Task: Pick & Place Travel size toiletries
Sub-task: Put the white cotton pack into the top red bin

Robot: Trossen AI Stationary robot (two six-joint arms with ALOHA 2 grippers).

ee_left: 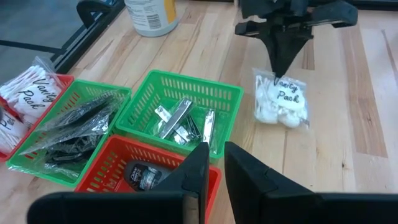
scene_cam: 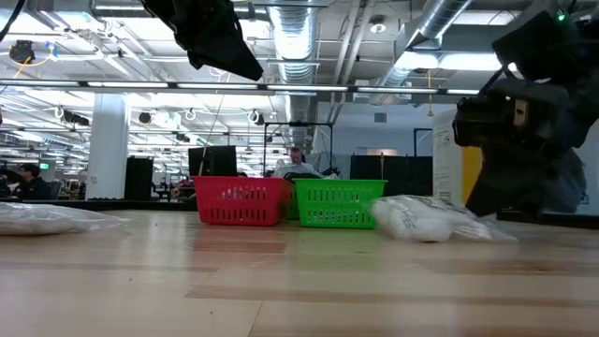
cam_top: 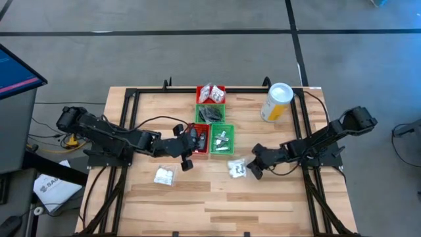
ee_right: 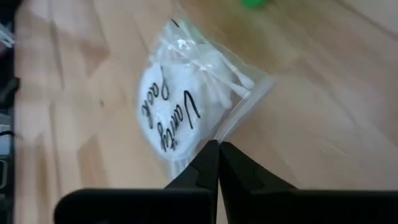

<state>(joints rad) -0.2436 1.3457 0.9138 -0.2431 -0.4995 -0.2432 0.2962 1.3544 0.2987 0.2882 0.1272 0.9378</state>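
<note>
Sachet of cotton swabs flat on worktop, just beside green tray. Right gripper at its edge, jaws pinched together on plastic corner, probably. Grasp step; next, lift toward trays. Left gripper over red tray, jaws narrow, empty.

Table layout: you have four trays clustered at centre, packs loose in front, arms either side.

Your trays run back to front: one tray holding vanity packs at the rear, one with dark wrapped items before it, then two side by side, the left under the left gripper, the right holding metal clippers. One vanity pack lies before them, touching the right gripper. Another pack lies left-front. The canister stands right-rear.
</note>
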